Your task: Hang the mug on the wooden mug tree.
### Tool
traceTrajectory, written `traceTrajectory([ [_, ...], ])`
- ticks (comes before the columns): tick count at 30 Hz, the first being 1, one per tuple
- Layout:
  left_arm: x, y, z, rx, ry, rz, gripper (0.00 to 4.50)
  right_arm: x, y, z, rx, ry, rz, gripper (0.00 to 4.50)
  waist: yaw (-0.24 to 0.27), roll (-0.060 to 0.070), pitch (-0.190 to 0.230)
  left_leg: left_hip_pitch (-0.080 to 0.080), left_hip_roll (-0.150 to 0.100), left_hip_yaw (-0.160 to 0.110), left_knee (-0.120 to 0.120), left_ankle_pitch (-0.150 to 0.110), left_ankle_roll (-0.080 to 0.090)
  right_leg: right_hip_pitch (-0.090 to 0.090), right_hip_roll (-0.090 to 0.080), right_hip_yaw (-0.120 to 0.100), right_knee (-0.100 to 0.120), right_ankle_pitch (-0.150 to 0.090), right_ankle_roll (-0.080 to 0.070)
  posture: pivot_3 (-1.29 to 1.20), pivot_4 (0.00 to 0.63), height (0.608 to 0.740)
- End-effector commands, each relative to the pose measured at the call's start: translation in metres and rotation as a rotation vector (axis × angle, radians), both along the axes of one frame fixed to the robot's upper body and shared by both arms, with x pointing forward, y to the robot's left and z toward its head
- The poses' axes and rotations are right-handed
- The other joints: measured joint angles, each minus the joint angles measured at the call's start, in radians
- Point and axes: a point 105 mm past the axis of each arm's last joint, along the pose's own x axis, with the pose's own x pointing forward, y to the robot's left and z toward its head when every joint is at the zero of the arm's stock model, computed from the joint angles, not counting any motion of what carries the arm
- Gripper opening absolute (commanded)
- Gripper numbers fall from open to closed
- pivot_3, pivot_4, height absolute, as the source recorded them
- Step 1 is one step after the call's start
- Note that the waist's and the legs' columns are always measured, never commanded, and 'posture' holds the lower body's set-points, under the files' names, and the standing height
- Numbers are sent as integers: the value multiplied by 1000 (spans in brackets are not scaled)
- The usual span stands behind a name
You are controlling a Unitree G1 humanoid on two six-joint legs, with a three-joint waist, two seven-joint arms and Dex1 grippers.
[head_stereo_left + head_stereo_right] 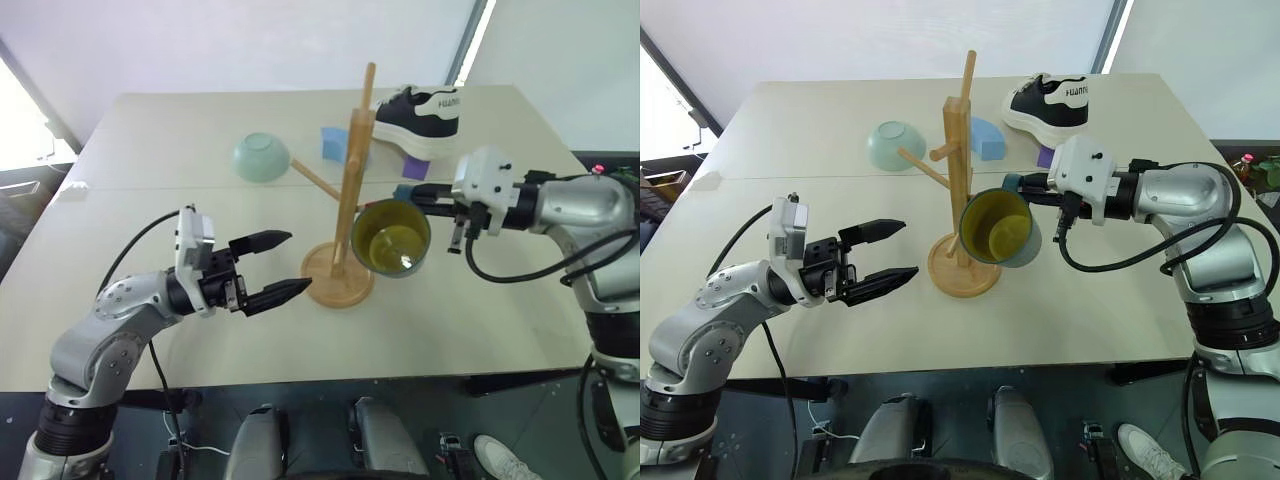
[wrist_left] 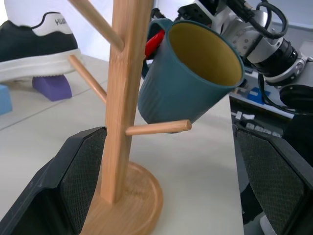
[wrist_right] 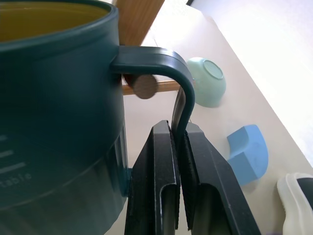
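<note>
Right wrist view shows the right gripper (image 3: 182, 147) with its fingers (image 3: 161, 166) clamped on the loop handle of the mug (image 3: 54, 98); a peg end sits right at the opening of the handle loop, though whether it has passed through I cannot tell. In the left eye view the mug (image 1: 391, 238) hangs in the air at frame centre, tipped so its yellow-olive inside faces the camera, just right of the post of the wooden mug tree (image 1: 352, 190), whose round base stands on the bench (image 1: 180, 140). The left wrist view shows the mug's body above a plain lower peg, and a red peg tip up by the handle.

The left gripper (image 1: 278, 266) hovers at lower left of centre, fingers spread wide and holding nothing, pointing toward the tree's base.

Judged from this, the mug is picked up and carried to the tree, so the task is well along. What is left: slide the handle fully over a peg, let the mug's weight settle there, then let go.

A pale green bowl (image 1: 262, 157) lies upside down at upper left of the tree, a blue block (image 1: 333, 143) behind it, and a black-and-white sneaker (image 1: 425, 117) at upper right, all well apart from the work.
</note>
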Motion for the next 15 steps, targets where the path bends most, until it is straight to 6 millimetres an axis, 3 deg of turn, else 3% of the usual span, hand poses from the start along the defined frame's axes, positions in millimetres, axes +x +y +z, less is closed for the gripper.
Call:
traceTrajectory([
  [1, -4, -2, 8, 1, -42, -9, 4500, -2, 2, 19, 19, -76, 16, 993, 0, 0, 0, 0, 0, 0, 0, 0, 0, 0, 0, 0, 0, 0, 0, 0, 150, 740],
  [4, -4, -2, 7, 1, -40, -6, 4500, -2, 3, 21, 4, -110, 17, 2491, 0, 0, 0, 0, 0, 0, 0, 0, 0, 0, 0, 0, 0, 0, 0, 0, 150, 740],
  [12, -1, -2, 4, 3, -34, 6, 4500, -6, -4, 29, -19, -158, -2, 2491, 0, 0, 0, 0, 0, 0, 0, 0, 0, 0, 0, 0, 0, 0, 0, 0, 150, 740],
  [15, 6, 6, -3, 8, -16, 69, 4500, -8, -22, 36, 43, -149, -75, 2491, 4, 0, 0, 0, 0, 0, 0, 0, 0, 0, 0, 0, 0, 0, 0, 0, 150, 740],
])
